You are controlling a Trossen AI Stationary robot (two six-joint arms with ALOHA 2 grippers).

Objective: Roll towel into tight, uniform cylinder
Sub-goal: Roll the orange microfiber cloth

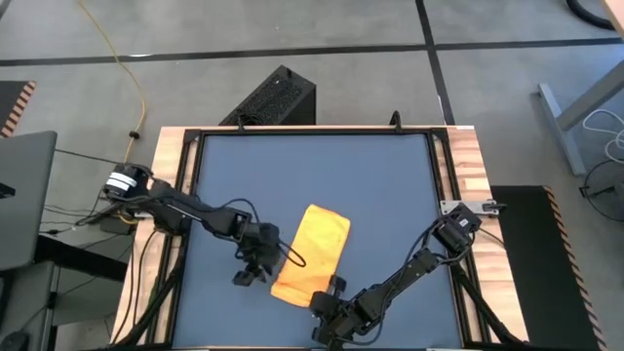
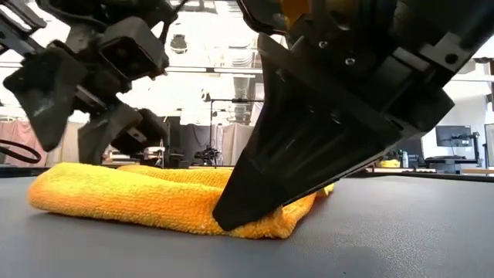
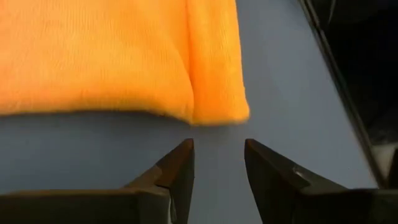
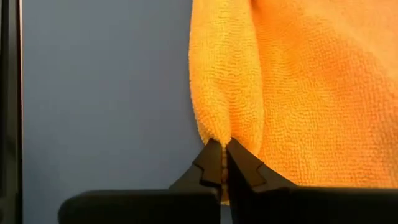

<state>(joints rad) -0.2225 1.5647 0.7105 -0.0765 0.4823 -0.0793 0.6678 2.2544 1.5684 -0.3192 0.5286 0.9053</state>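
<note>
The folded yellow towel [image 1: 312,255] is lying on the dark blue bench [image 1: 312,175]. The right hand [image 4: 222,163] is pinching its near corner; the left hand [image 3: 217,163] is hovering beside it, fingers apart.

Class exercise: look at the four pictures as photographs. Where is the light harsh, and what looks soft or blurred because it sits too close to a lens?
Low view: bright room lights behind wash out the background, and the right gripper looms as a dark silhouette over the towel. Left wrist view: the left gripper looks soft-edged. High view: even light.
</note>
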